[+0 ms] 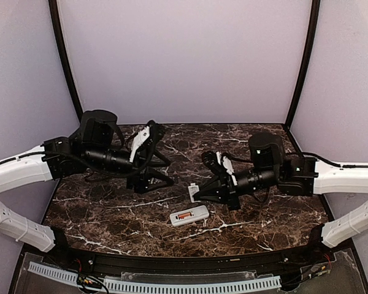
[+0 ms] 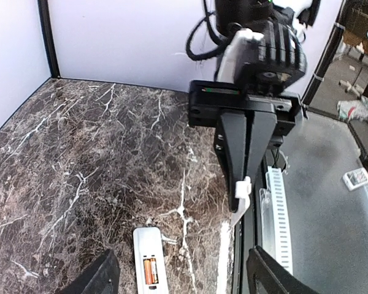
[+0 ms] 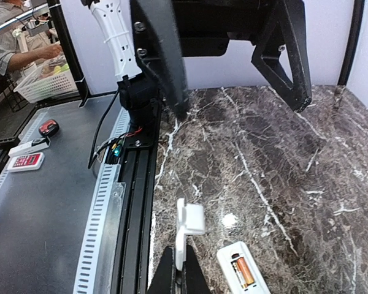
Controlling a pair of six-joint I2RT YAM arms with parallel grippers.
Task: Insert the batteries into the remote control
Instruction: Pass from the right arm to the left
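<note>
The white remote control (image 1: 189, 215) lies back-up on the marble table, its battery bay uncovered. Two orange-copper batteries (image 2: 149, 271) sit side by side in the bay, also seen as batteries (image 3: 244, 273) in the right wrist view. My left gripper (image 2: 184, 283) hovers above the table, open and empty. My right gripper (image 3: 179, 278) is shut on a thin white battery cover (image 3: 189, 225), held above the table. In the top view the right gripper (image 1: 195, 195) and cover (image 1: 193, 190) are behind the remote.
The black rail (image 1: 190, 264) and slotted white cable duct (image 1: 172, 285) run along the table's near edge, close to the remote. Purple walls (image 1: 184, 61) close in the back and sides. The left gripper (image 1: 170, 173) and the right gripper's tips are close together.
</note>
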